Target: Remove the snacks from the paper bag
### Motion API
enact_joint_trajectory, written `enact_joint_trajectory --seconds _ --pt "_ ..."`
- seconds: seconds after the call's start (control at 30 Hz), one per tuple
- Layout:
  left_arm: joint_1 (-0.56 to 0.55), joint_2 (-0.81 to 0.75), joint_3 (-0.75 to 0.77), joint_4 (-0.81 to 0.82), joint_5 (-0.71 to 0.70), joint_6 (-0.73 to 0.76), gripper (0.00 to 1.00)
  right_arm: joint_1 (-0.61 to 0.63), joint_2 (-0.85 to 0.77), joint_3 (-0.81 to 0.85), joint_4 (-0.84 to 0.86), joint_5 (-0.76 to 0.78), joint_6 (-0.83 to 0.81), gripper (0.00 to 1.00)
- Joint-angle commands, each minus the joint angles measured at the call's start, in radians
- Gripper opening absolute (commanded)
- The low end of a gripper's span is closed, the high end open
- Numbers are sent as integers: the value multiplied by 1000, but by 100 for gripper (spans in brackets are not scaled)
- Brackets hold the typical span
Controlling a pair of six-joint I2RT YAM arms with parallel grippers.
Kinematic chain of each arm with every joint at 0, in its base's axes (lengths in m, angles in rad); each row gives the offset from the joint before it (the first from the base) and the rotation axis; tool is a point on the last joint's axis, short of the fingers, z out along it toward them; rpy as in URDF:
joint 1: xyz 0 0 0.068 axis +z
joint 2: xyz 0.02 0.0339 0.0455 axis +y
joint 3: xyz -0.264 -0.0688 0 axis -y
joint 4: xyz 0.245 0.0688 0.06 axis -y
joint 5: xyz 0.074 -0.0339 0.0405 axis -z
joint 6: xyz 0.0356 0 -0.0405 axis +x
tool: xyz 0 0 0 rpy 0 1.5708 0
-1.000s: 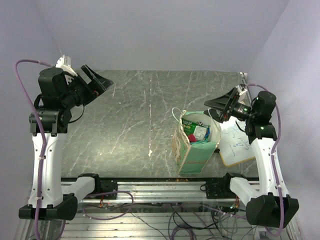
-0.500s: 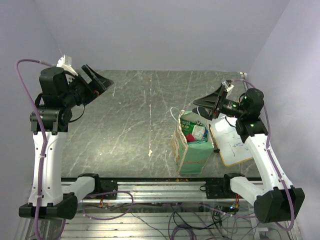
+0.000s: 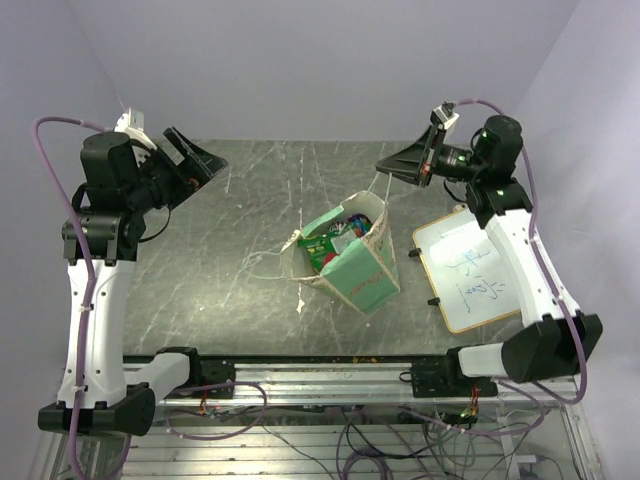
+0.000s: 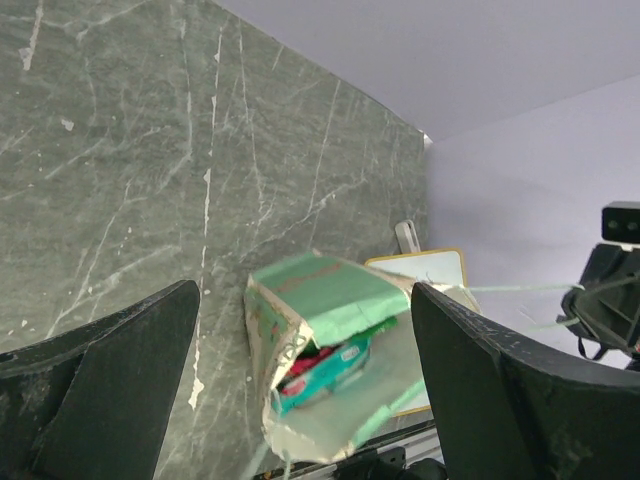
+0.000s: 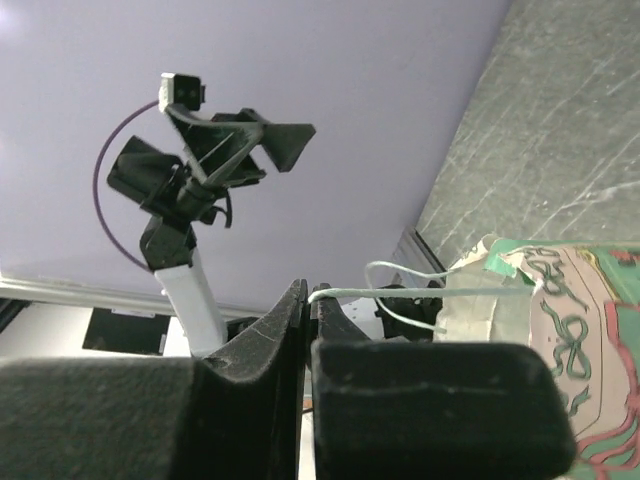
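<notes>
The paper bag (image 3: 352, 262), beige with mint green sides, hangs tilted over mid-table with its mouth turned left and toward the camera. The snacks (image 3: 333, 240) show inside the opening as green and red packets. My right gripper (image 3: 386, 167) is raised above and behind the bag, shut on its white string handle (image 5: 420, 293), which runs taut to the bag's rim (image 5: 500, 262). In the right wrist view the fingertips (image 5: 308, 296) pinch the string. My left gripper (image 3: 196, 160) is held high at far left, open and empty. Its wrist view shows the bag (image 4: 320, 295) and the snacks (image 4: 325, 365) between its fingers.
A wood-framed whiteboard (image 3: 468, 272) lies flat on the table to the right of the bag, also visible in the left wrist view behind the bag (image 4: 425, 268). A second string handle (image 3: 262, 262) trails left of the bag. The metal rail (image 3: 330, 372) runs along the near edge.
The right gripper has shut on the string handle and risen up and back. The bag has been pulled left off the whiteboard and tipped over. The left arm has not moved.
</notes>
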Motion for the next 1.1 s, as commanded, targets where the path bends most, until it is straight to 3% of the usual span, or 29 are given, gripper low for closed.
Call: enact_joint_trajectory --seconds 0.0,0.2,0.43,0.57,0.7,0.83,1.07 --pt "-5 6 12 3 16 1 98 -3 73 116 76 -41 -34 0" --pt "-5 14 6 -17 41 -5 98 -3 198 253 35 -122 -126 0" --pt "-5 42 -46 -26 141 -22 98 -6 393 697 -407 -130 -499 0" --pt "-5 63 -108 -10 239 -24 98 -6 474 834 -509 -169 -572 0" --pt "-28 119 -164 -57 300 39 98 -6 477 846 -503 -203 -575 0" --pt "-109 170 -215 -82 239 94 98 2 432 737 -515 -170 -605 0" --pt "-146 157 -308 -48 152 84 98 151 418 662 -795 79 -841 0"
